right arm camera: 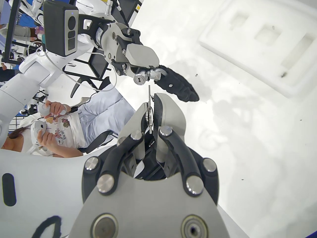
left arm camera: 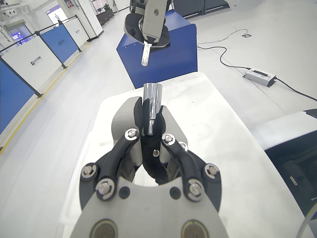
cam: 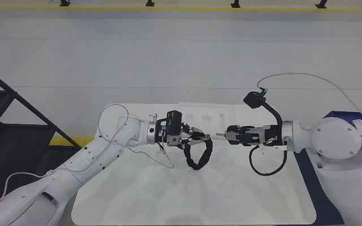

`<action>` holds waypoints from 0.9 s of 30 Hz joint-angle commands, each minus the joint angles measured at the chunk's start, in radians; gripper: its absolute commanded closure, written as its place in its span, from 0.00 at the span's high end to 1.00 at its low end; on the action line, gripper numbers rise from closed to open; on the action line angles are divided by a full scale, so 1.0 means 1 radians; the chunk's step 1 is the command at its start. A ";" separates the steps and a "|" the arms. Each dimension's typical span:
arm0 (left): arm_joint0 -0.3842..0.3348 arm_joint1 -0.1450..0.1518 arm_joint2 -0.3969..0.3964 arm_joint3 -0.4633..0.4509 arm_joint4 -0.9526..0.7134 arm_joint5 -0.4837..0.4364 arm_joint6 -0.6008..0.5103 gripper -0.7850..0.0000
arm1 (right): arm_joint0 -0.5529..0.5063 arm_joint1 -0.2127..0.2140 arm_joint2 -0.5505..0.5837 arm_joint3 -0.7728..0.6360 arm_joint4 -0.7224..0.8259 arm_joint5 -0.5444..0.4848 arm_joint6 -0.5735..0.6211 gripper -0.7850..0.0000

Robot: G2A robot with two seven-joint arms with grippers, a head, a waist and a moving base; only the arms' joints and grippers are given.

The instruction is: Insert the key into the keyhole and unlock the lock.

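Key (left arm camera: 145,55) in right pincer (right arm camera: 151,104) faces left pincer's (left arm camera: 150,111) lock (left arm camera: 152,95), seemingly apart.

The key's (right arm camera: 149,91) head is hidden inside the right claw (right arm camera: 151,102).

The lock (left arm camera: 152,100) is shiny chrome at its cylinder and matte black along its loop. The key (left arm camera: 146,55) is plain silver. The left gripper (left arm camera: 151,115) and the right gripper (right arm camera: 151,107) have pale grey fingers, black links and silver bolts. The table (cam: 226,192) and the foam tray (right arm camera: 260,38) are white.
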 commanded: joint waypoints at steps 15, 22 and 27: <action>0.004 0.000 0.000 0.000 -0.002 0.003 -0.003 0.00 | -0.021 0.003 -0.001 -0.008 -0.015 0.045 -0.011 0.00; 0.035 -0.002 -0.024 -0.004 0.025 -0.006 -0.034 0.00 | 0.028 0.011 -0.028 -0.066 -0.017 0.167 0.090 0.00; 0.041 -0.019 -0.025 0.009 0.123 0.065 0.054 0.00 | 0.047 0.019 -0.055 -0.082 -0.014 0.221 0.105 0.00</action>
